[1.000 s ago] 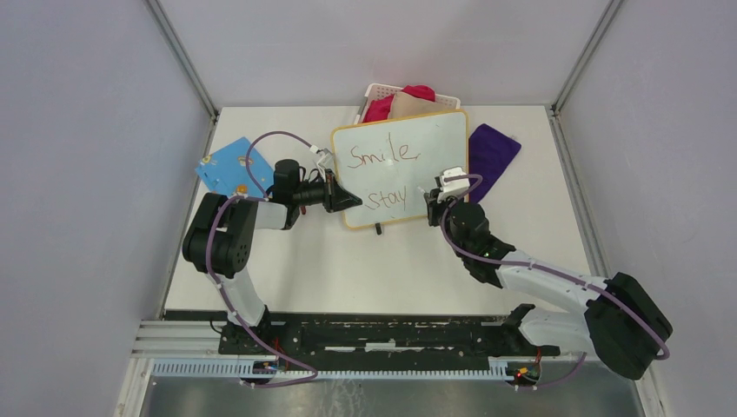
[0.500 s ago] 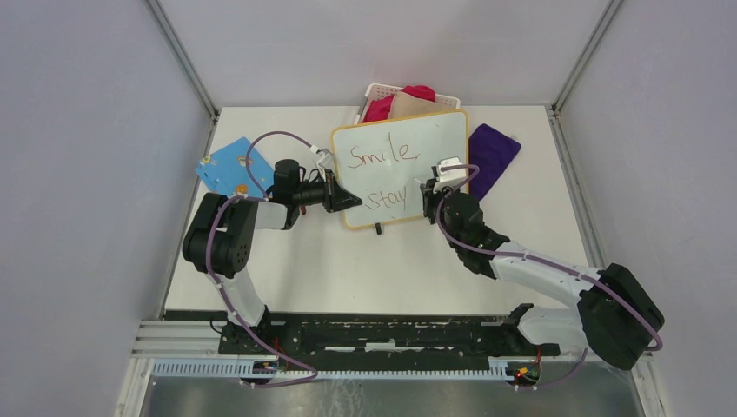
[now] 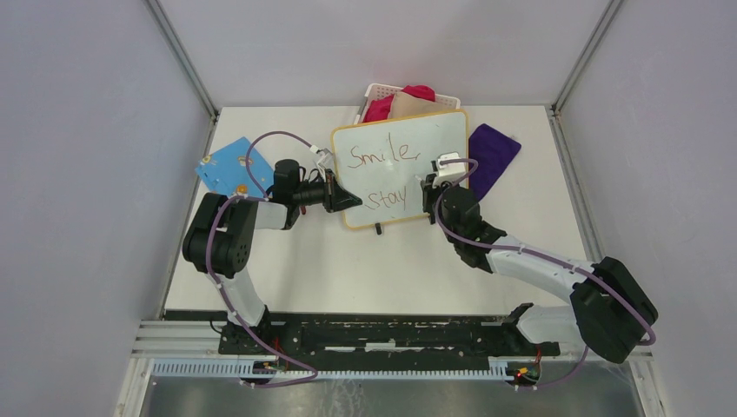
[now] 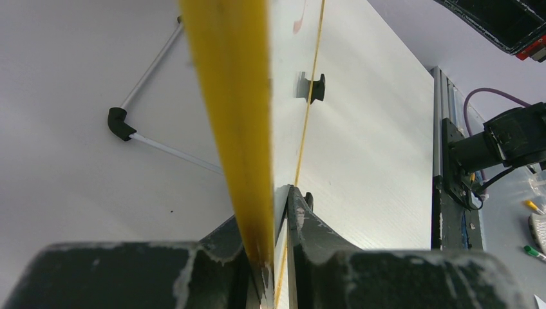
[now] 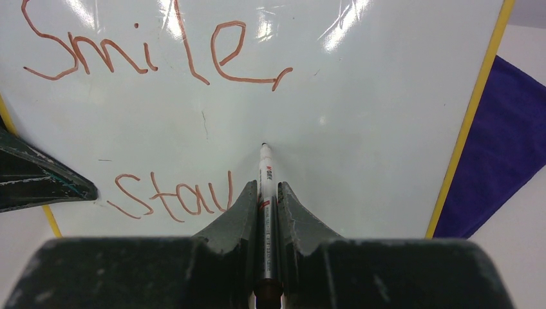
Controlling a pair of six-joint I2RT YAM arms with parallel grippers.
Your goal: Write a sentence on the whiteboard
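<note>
The whiteboard (image 3: 439, 139), yellow-rimmed, lies tilted at the table's far middle. The sentence in red reads "Smile," (image 3: 383, 155) above "stay" (image 3: 387, 198). My left gripper (image 3: 351, 201) is shut on the board's left rim, seen edge-on as a yellow band (image 4: 235, 116) between the fingers (image 4: 273, 196). My right gripper (image 3: 429, 193) is shut on a white marker (image 5: 266, 175), tip pointing at bare board right of "stay" (image 5: 170, 193) and below "Smile," (image 5: 154, 51). I cannot tell whether the tip touches.
A white basket (image 3: 375, 90) with red and tan cloths stands behind the board. A purple cloth (image 3: 492, 155) lies at the board's right edge, also in the right wrist view (image 5: 505, 141). A blue board (image 3: 228, 165) lies far left. The left gripper's finger (image 5: 38, 180) juts in beside "stay".
My right gripper with the marker has shifted a little up over the board, right of "stay". The left gripper and the board have not moved.
</note>
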